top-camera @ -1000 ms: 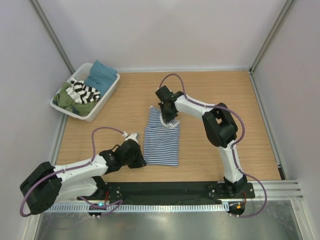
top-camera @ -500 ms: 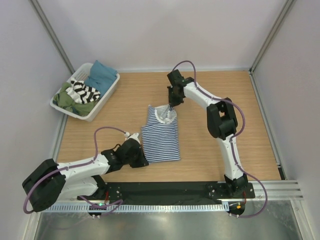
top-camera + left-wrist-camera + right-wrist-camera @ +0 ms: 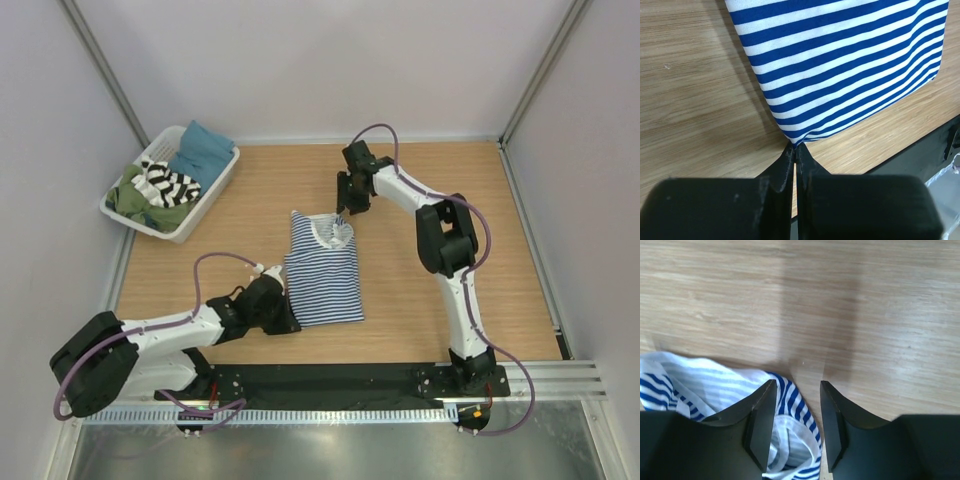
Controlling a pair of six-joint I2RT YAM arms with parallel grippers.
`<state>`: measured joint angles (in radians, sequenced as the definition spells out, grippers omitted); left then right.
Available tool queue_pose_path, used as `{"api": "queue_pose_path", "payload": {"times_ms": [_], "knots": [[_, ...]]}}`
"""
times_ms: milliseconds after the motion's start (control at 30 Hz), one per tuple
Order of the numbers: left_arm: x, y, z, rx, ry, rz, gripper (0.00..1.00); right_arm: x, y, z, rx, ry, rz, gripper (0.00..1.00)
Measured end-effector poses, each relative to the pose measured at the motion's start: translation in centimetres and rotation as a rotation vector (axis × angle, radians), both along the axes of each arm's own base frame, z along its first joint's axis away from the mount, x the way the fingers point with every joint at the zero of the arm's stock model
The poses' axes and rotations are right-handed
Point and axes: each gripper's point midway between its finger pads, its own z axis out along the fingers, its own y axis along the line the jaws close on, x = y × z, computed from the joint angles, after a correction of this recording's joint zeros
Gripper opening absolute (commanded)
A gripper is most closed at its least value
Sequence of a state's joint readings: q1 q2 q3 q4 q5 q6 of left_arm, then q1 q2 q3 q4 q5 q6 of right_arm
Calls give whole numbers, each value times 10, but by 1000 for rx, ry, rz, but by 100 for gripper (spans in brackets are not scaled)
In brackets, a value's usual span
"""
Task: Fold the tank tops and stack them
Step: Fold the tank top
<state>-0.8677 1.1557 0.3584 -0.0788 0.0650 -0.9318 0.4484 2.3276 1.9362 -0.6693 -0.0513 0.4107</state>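
The navy-and-white striped tank top (image 3: pixel 322 272) lies flat mid-table, neck end toward the far side. My left gripper (image 3: pixel 290 316) is shut on its near-left hem corner; in the left wrist view the gripper (image 3: pixel 794 150) pinches that corner of the tank top (image 3: pixel 840 65) at its tips. My right gripper (image 3: pixel 345 207) hovers open over the far-right strap. From the right wrist, the gripper (image 3: pixel 797 386) has a strap of the tank top (image 3: pixel 710 385) lying loose under and between its fingers. The broad black-and-white tank top (image 3: pixel 168 182) sits crumpled in the basket.
The white slatted basket (image 3: pixel 213 195) stands at the far left and also holds teal cloth (image 3: pixel 203 150) and green cloth (image 3: pixel 135 200). A black base rail (image 3: pixel 340 380) runs along the near edge. Grey walls close in the table on three sides.
My right gripper carried the strap end away from me, stretching the top flat, then opened and let it go. The left gripper stayed shut on its corner and shifted slightly right.
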Motion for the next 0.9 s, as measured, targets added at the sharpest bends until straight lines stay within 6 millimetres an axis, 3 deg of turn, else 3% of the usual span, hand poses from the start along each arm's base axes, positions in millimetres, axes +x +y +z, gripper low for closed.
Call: {"api": "queue_pose_path", "payload": {"times_ms": [133, 300, 433, 500, 700, 900], "knots": [[0, -2, 0, 1, 5, -5, 0, -8, -2, 15, 12, -22, 16, 55], [1, -3, 0, 4, 7, -10, 0, -12, 6, 69, 70, -128, 63, 54], [1, -4, 0, 7, 7, -17, 0, -24, 30, 109, 151, -197, 153, 57], [2, -5, 0, 8, 5, -21, 0, -33, 47, 117, 185, -202, 210, 62], [1, -5, 0, 9, 3, -27, 0, -59, 82, 95, 224, -129, 318, 62], [1, -4, 0, 12, 5, -27, 0, -64, 95, 47, 231, -23, 338, 62]]}}
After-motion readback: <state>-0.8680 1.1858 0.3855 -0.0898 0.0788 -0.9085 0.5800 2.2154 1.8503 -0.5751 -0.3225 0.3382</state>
